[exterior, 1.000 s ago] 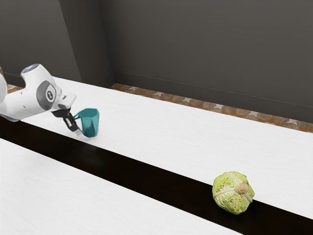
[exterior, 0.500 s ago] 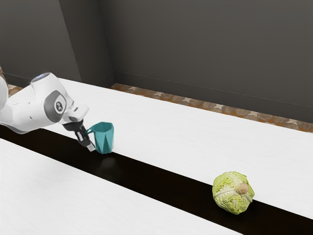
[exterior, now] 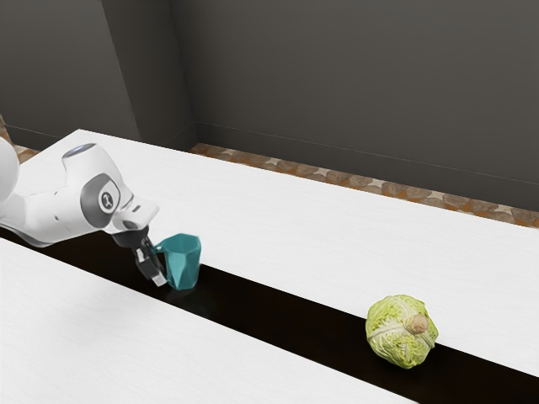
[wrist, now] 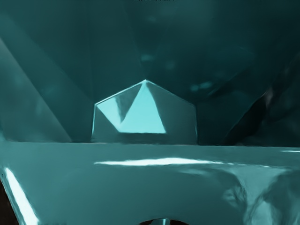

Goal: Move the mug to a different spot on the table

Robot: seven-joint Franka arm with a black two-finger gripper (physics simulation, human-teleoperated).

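The teal faceted mug (exterior: pixel 182 261) stands upright at the far edge of the dark strip across the table, toward the exterior view's left. My black gripper (exterior: pixel 153 263) is shut on the mug's handle side, its fingers reaching down beside the mug. In the wrist view the teal mug (wrist: pixel 145 117) sits right under my hand, with its inner walls and bottom facing the camera.
A green cabbage (exterior: pixel 402 330) lies on the dark strip toward the exterior view's right. The white table (exterior: pixel 337 227) stretches wide behind the mug, with a dark wall beyond it. A second white surface (exterior: pixel 101 345) lies at the front.
My arm has carried the mug toward the exterior view's right and nearer the front, from the white tabletop down to the edge of the dark strip. The cabbage has stayed put.
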